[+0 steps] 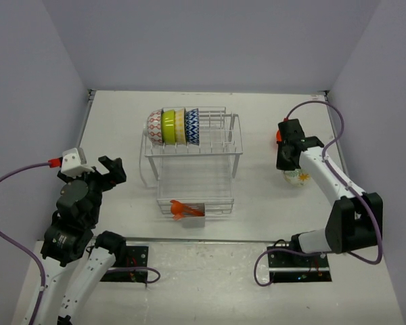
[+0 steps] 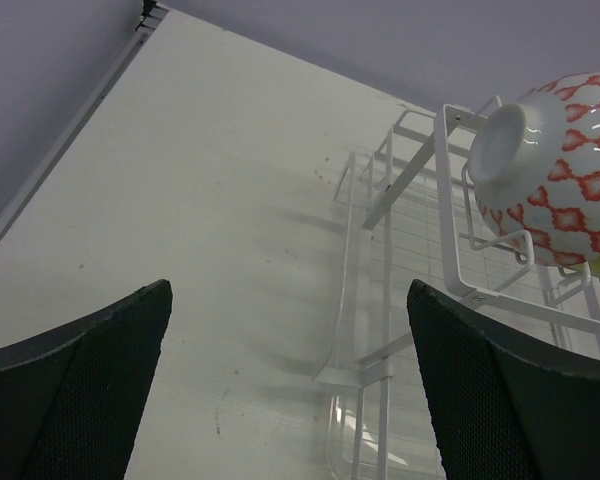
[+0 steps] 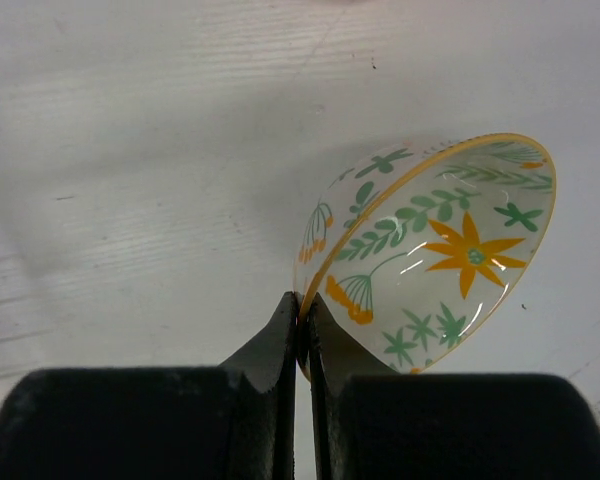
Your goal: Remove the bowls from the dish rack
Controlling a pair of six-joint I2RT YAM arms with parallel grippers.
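The white wire dish rack [image 1: 193, 162] stands mid-table. On its upper shelf, on edge in a row, are a red-patterned bowl [image 1: 153, 126], a lime green bowl [image 1: 168, 126], a cream-yellow bowl [image 1: 180, 126] and a blue-patterned bowl [image 1: 192, 126]. The red-patterned bowl also shows in the left wrist view [image 2: 560, 165]. My right gripper [image 3: 305, 308] is shut on the rim of a white floral bowl [image 3: 430, 250], held tilted just above the table right of the rack [image 1: 296, 178]. My left gripper [image 1: 111, 169] is open and empty, left of the rack.
An orange utensil [image 1: 179, 208] lies in the rack's front holder. A small orange object [image 1: 278, 135] shows behind the right wrist. White walls enclose the table on three sides. The rack's left frame [image 2: 365, 300] is just ahead of my left fingers.
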